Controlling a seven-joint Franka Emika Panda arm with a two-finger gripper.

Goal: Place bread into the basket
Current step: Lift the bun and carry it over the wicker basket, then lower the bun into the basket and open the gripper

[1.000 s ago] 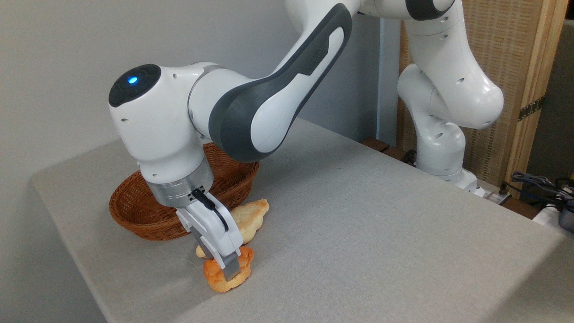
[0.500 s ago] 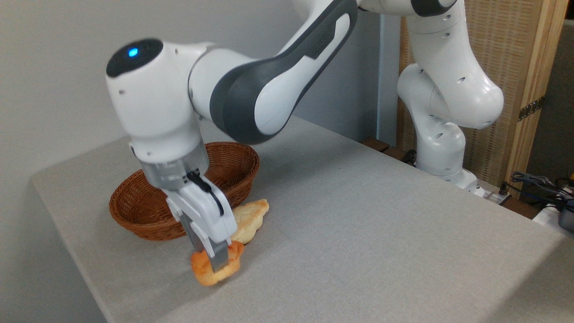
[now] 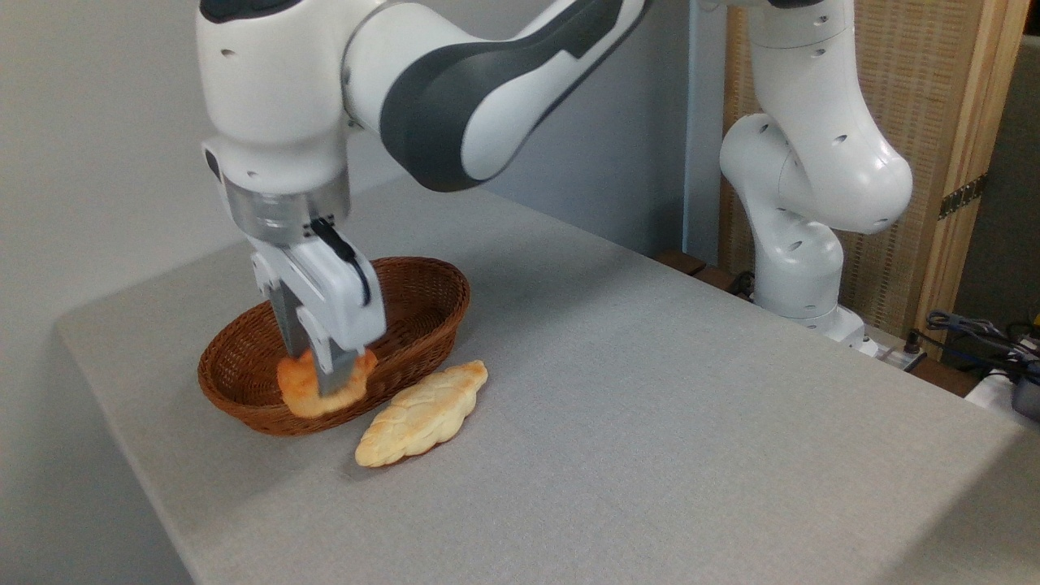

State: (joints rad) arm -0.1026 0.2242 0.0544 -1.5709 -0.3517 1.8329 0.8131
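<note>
Wicker basket is the reference, sitting at the far left of the grey-clothed table. The gripper hangs over the basket's near-left part, fingers pointing down and clamped on the bread, an orange-golden bun held up off the table. From this angle the bun overlaps the basket's front rim; can't tell if it is inside the rim line or just in front of it, or whether it touches the wicker. Just right of the basket, lying flat on the cloth with its far tip close to the basket wall, is the pale yellow braided loaf, clear of the gripper and the bun. Arm wrist sits directly above the basket, the white-and-grey link running up and right out of view. Well right of the basket, past the table's far edge, stands the arm base in front of a woven wood-framed screen; cables at the right border.
</note>
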